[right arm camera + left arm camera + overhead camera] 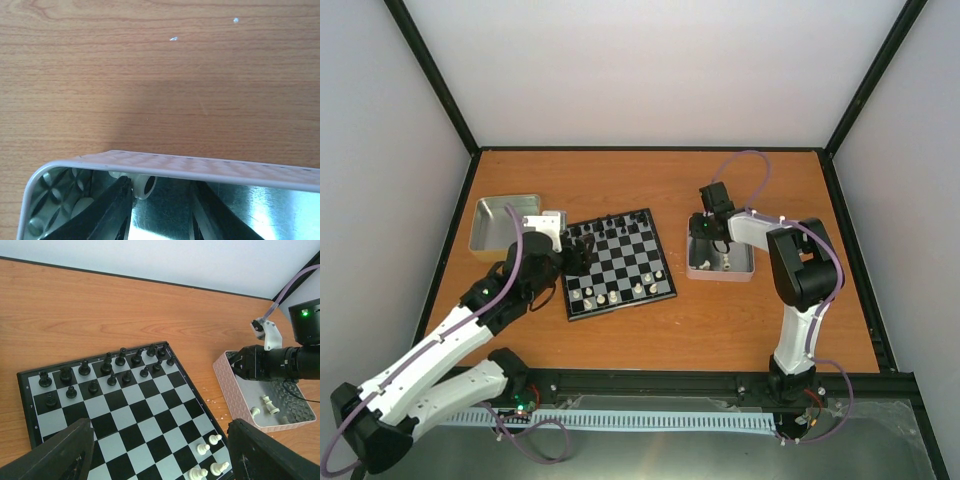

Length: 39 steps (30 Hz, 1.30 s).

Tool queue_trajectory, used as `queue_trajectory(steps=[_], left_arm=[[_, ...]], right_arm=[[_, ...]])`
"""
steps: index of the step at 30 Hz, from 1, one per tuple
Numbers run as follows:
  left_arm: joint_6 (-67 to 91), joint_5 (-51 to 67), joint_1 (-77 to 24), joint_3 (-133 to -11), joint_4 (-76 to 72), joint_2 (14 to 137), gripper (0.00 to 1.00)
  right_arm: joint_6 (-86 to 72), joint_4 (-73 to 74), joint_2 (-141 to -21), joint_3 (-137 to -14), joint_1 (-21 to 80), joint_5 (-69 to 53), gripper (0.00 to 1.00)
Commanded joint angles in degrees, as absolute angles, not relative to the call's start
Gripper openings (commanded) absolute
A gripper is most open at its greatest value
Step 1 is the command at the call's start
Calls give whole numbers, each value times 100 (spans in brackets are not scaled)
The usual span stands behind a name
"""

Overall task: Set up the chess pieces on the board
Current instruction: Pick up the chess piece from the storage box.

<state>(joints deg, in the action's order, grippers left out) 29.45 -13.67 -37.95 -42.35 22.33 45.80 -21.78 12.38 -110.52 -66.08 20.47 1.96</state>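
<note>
Right gripper (162,200) straddles 1 white chess piece (145,186) in the tray (200,167), jaws apart, nothing clenched: centre it before squeezing! Left gripper (160,424) gapes empty over the board (125,415).

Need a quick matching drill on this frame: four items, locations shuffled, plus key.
1. tiny black chess figures
2. cream-white chess pieces standing on the black-and-grey checked chessboard
3. left gripper
4. right gripper

A. down inside the embossed metal tray right of the board
B. rows nearest the arm bases
C. far two rows
D. over the board's left edge, jaws wide

Pairs: 1-C, 2-B, 3-D, 4-A
</note>
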Motion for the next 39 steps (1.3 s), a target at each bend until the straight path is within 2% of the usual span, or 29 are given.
queue_trajectory(steps=[1,7,13,17,26,32,39], left_arm=[[2989,-1360,-3770,-4246,2110,4644,73],[2988,-1353,-3771,-4239,2118,4688,73],[3014,-1340,-3770,-4184,2118,4633,74],[3024,-1327,-3770,-4165,2115,4636,74],[3015,-1332,-3770,-4131,2093,4662,74],[2963,-1326,-3770,-4152,2063,4734,73],[2997,-1193,-3771,-4105,2023,4753,73]], right_arm=[[-1980,1024,-11087,-6579,2092,332,33],[-1797,570,-11125,-6538,2100,-56,37],[-1965,143,-11078,-6328,2106,179,36],[-1947,172,-11289,-6420,2172,676,36],[-1670,520,-11160,-6210,2213,249,33],[-1626,550,-11282,-6318,2215,365,17],[-1666,479,-10988,-6127,2210,387,15]])
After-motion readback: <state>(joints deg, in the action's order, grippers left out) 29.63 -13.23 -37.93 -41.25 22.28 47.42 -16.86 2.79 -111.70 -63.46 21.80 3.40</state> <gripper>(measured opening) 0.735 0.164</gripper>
